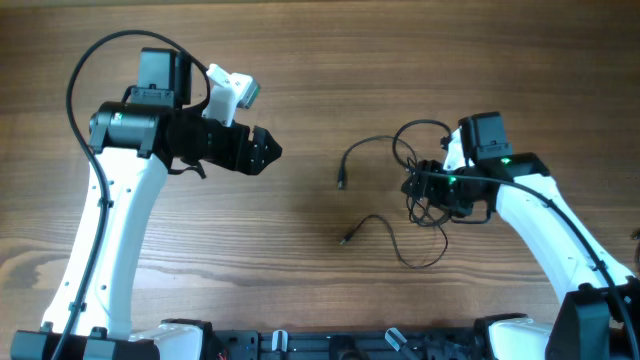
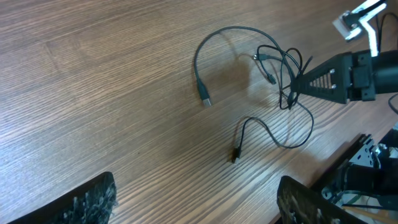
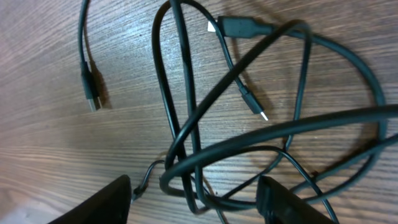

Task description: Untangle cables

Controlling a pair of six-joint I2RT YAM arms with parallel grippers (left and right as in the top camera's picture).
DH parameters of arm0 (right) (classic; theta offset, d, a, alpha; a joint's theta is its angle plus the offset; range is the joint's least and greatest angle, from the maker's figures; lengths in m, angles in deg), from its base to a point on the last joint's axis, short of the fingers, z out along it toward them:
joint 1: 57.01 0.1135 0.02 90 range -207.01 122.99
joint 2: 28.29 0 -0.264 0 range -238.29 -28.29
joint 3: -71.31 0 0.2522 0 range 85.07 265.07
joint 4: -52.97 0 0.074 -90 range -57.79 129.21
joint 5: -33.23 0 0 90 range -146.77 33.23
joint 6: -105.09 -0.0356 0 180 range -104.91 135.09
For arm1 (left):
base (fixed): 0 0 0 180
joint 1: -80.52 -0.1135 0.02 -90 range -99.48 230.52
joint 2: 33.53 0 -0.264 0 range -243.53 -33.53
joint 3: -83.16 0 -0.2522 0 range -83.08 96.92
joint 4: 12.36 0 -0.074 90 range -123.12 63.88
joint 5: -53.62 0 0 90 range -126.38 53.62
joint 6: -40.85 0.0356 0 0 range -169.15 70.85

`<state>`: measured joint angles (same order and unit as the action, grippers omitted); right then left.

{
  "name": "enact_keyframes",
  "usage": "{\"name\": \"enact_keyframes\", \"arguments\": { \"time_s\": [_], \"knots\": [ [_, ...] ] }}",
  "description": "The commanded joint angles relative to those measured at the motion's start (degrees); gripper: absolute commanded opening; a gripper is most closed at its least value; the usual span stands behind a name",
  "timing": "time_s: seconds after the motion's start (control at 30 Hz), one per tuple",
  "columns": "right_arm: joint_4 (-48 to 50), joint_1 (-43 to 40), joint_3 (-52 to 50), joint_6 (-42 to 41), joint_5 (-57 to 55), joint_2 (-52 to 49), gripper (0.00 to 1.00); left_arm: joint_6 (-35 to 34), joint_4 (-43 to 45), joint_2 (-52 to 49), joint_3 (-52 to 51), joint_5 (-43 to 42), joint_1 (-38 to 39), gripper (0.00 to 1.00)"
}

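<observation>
The cables (image 1: pixel 428 170) lie tangled in loose dark loops right of centre on the wooden table, under the tip of my right gripper (image 1: pixel 412 187). One free end with a plug (image 1: pixel 342 183) arcs out to the left, and a second plug end (image 1: pixel 346 240) lies nearer the front. In the right wrist view the tangle (image 3: pixel 205 124) crosses itself, and several strands pass between my right gripper's (image 3: pixel 196 205) spread jaws, which stand apart and do not pinch them. My left gripper (image 1: pixel 265 152) hovers open and empty well left of the cables (image 2: pixel 286 81), fingers (image 2: pixel 93 202) wide.
The wooden table (image 1: pixel 300 60) fills all views. A black base frame (image 1: pixel 330 345) runs along the front edge and shows in the left wrist view (image 2: pixel 367 168). The arms' thicker black cables arc over both arms.
</observation>
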<state>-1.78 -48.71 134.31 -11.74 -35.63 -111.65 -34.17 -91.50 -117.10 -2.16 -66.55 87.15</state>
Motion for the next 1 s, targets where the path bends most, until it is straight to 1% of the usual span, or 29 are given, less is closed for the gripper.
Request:
{"name": "enact_keyframes", "arguments": {
  "time_s": [0.0,0.03,0.07,0.13,0.17,0.23,0.53,0.63,0.73,0.87,0.97],
  "knots": [
    [1.1,1.3,-0.5,-0.2,-2.1,-0.7,0.56,1.3,0.0,0.2,-0.4,-1.5,1.2,0.86],
    [1.2,1.5,-0.5,-0.3,-2.1,-0.7,0.55,1.3,0.0,0.2,-0.4,-1.5,1.3,0.86],
    [1.2,1.5,-0.5,-0.2,-2.1,-0.7,0.50,1.3,0.0,0.2,-0.4,-1.5,1.4,0.86],
    [1.1,1.5,-0.5,-0.2,-2.1,-0.7,0.25,1.1,0.0,0.2,-0.4,-1.5,1.4,0.87],
    [1.1,1.5,-0.6,-0.2,-2.1,-0.7,0.17,1.1,0.0,0.2,-0.4,-1.5,1.4,0.87],
    [1.1,1.5,-0.6,-0.2,-2.3,-0.7,0.05,1.1,0.0,0.2,-0.4,-1.5,1.4,0.88],
    [2.3,1.5,-2.7,-0.3,-4.2,-1.1,0.04,1.1,0.0,0.2,-0.5,-1.5,1.4,0.88],
    [2.8,1.5,-2.8,0.2,-2.3,-1.1,0.04,1.1,0.0,0.2,-0.5,-1.5,1.4,0.89],
    [5.0,1.5,-2.0,7.5,6.6,-1.1,0.04,1.1,0.0,0.2,-0.5,-1.5,1.4,0.89],
    [5.0,1.5,3.2,10.2,16.2,0.3,0.04,1.1,0.0,0.2,-0.5,-1.5,1.4,0.89],
    [4.6,1.5,8.3,10.1,20.8,2.6,0.04,1.1,-0.1,0.2,-0.5,-1.5,1.4,0.89]
  ]
}}
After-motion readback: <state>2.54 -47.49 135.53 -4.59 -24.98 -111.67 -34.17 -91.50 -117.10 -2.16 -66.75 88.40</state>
